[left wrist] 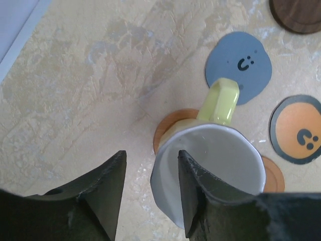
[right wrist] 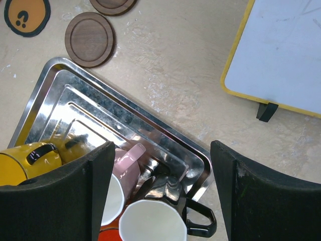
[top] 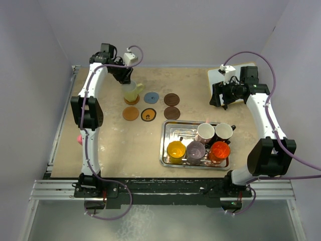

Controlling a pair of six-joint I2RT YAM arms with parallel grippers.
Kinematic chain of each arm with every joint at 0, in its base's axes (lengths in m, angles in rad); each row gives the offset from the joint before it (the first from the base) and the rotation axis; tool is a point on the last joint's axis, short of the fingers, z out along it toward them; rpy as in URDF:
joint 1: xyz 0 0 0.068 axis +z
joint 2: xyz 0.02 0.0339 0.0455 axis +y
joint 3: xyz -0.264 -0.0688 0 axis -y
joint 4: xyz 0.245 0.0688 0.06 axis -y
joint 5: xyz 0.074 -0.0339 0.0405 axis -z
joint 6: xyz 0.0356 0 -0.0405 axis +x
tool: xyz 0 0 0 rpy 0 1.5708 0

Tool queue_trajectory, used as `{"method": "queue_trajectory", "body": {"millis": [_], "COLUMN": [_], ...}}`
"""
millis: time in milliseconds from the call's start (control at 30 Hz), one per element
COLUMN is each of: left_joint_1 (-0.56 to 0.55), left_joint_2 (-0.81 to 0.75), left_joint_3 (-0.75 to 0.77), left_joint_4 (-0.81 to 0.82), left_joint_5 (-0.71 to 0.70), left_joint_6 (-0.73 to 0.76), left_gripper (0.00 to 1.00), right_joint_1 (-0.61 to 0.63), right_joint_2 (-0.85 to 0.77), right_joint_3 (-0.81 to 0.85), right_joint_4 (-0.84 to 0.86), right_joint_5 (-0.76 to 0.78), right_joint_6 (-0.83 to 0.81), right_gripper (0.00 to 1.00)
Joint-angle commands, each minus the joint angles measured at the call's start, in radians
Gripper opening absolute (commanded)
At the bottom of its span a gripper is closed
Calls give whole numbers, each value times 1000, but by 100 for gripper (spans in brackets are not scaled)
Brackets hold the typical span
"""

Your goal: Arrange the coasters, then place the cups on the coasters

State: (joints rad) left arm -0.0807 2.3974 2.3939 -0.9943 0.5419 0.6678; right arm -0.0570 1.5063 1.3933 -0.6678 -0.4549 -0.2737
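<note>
Left gripper: jaws part-open astride the pale yellow cup rim, one finger inside, wall unclamped. Cup stands on an orange-brown coaster. Risk: a slanted retreat hooks the rim and drags the cup off. Right gripper is wide, empty.

The cream cup hides most of what seems an orange-brown coaster beneath it.

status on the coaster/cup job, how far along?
Done: six coasters lie in a two-by-three grid, and the pale yellow cup sits on the far-left orange-brown coaster. In hand: the left gripper straddles that cup's rim, jaws apart. The right gripper hangs open over the table by the tray, holding nothing. Left: five cups are in the tray, and five coasters are bare.
</note>
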Motion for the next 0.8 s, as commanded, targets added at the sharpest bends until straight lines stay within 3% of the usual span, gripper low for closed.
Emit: {"method": "queue_trajectory", "body": {"millis": [0, 400, 533, 667, 767], "left_joint_1": [5, 10, 0, -75, -199], "left_joint_2": [-76, -248, -300, -381, -460], "left_joint_3": [9, -137, -163, -237, -367], "left_joint_4": [92, 185, 199, 221, 288], "left_joint_5": [5, -13, 46, 49, 0], "left_joint_6": [-97, -252, -286, -314, -360], "left_gripper": [46, 56, 69, 73, 75], "right_joint_1": [6, 19, 30, 31, 31], "right_joint_2": [-40, -64, -95, -132, -138], "right_joint_3": [2, -7, -29, -75, -91], "right_joint_4": [2, -38, -92, -92, -101], "right_joint_5": [6, -2, 14, 44, 25], "right_joint_6": [-12, -59, -121, -141, -99], "right_gripper": [79, 79, 80, 80, 80]}}
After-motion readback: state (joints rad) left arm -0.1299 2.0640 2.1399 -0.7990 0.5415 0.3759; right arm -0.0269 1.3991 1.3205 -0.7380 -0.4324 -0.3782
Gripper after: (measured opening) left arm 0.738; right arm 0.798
